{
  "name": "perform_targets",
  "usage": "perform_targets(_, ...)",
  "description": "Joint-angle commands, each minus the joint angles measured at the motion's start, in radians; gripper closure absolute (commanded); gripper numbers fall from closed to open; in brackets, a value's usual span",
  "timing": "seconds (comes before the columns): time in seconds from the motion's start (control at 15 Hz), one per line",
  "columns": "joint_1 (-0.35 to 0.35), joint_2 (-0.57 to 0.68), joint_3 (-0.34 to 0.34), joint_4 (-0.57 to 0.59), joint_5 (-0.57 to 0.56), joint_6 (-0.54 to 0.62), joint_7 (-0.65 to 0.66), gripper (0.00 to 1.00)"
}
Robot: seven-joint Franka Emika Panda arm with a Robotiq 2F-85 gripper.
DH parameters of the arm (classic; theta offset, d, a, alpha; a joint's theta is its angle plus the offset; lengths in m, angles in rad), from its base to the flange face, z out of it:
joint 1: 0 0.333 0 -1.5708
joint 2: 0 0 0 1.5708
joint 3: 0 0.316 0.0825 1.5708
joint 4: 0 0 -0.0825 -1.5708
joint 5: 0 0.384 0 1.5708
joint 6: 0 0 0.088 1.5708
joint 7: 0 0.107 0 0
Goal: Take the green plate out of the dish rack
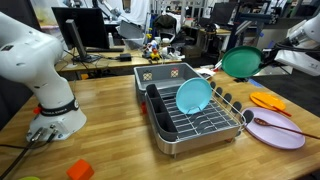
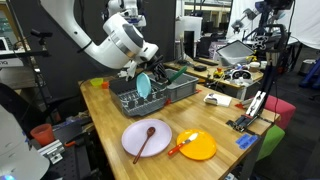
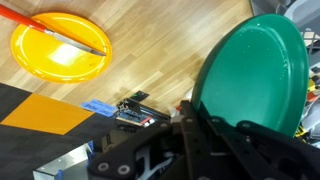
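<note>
Round dark emerald-green plastic plate [image 1: 240,63]: in the air, clear of the rectangular grey wire dish rack [image 1: 205,128], above and to one side of it, over the surface. It is tilted up on edge. The black claw [image 3: 203,118] is clamped on the plate's rim; in the wrist view the plate rises from the claw and fills the corner of the frame.

Rack: a lighter teal-cyan plate [image 1: 194,95] stands on edge among the wires. A black utensil holder [image 1: 156,105] sits along one side. A grey perforated bin [image 1: 165,73] is just behind the rack.

Beside the rack are a pale pink plate [image 1: 285,135] with a wooden spoon [image 2: 148,140] lying on it and, near it, an orange plate [image 1: 268,100].

Surface [image 1: 110,120]: light wooden plank top. A small orange block [image 1: 80,170] lies near its front edge.

Room: open lab with desks, a dark monitor [image 1: 85,28] and cluttered benches behind.
</note>
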Motion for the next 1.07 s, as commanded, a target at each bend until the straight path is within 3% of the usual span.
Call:
perform_targets(0.0, -0.011, 0.086, 0.002, 0.034, 0.076, 0.021, -0.017, 0.98)
perform_targets(0.2, -0.025, 0.157, 0.015, 0.049, 0.170, 0.021, -0.046, 0.98)
perform_targets(0.27, -0.001, 0.123, -0.002, 0.029, 0.126, 0.000, -0.018, 0.94)
perform_targets(0.73, -0.001, 0.155, -0.002, 0.048, 0.156, 0.002, -0.025, 0.94)
perform_targets(0.8, -0.001, 0.155, -0.002, 0.048, 0.156, 0.002, -0.025, 0.98)
perform_targets(1.0, -0.061, 0.193, 0.062, 0.014, 0.294, 0.083, -0.074, 0.98)
